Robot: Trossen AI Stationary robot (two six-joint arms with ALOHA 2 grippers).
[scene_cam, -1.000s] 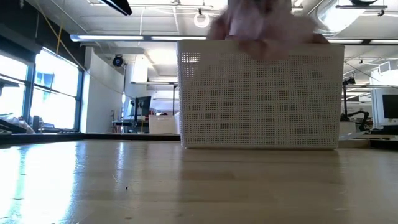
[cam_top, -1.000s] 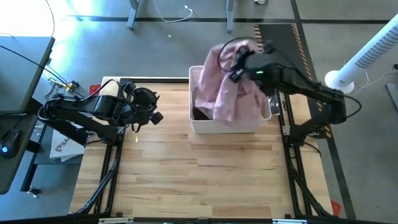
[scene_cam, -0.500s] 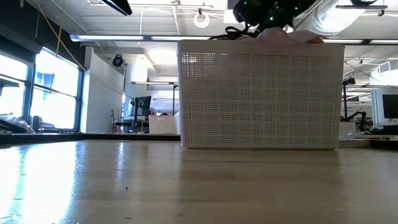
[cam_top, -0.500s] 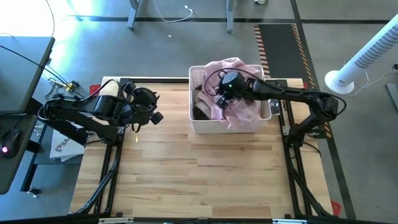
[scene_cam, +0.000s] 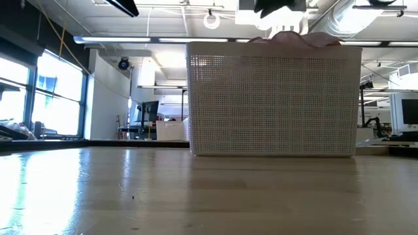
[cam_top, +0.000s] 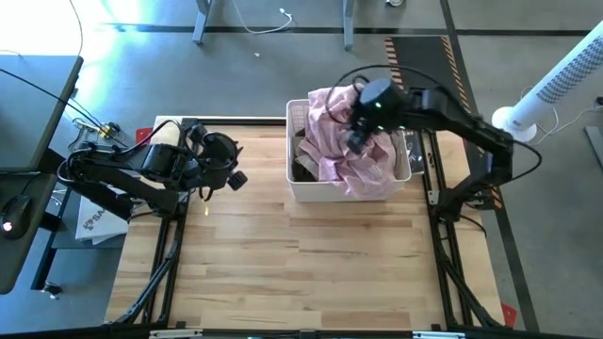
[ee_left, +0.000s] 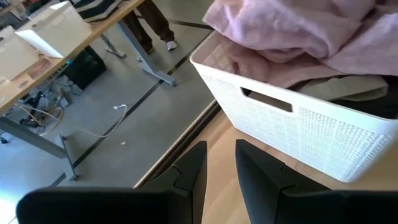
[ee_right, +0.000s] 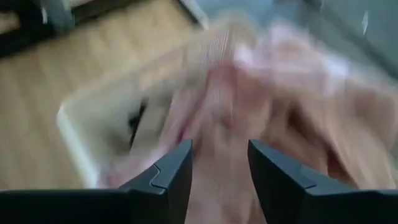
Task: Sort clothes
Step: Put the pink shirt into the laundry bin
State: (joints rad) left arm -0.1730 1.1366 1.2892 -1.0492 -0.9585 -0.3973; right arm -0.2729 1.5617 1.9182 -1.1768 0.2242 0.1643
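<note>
On the wooden surface (cam_top: 301,264) a white basket (cam_top: 303,190) stands near the far edge. A light pink garment (cam_top: 332,132) is piled in the basket and covers most of it, and a dark garment (cam_top: 303,171) shows at the basket's left end. The right gripper (cam_top: 361,137) is above the pink garment, over the middle of the basket. The left gripper (cam_top: 229,168) rests to the left of the basket, well apart from it.

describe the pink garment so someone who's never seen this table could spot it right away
Find the white basket at the far edge of the wooden table. The pink garment is heaped on top, spilling over its rim, under the right gripper. It is the only pale pink thing; the clothes beneath look darker.
</note>
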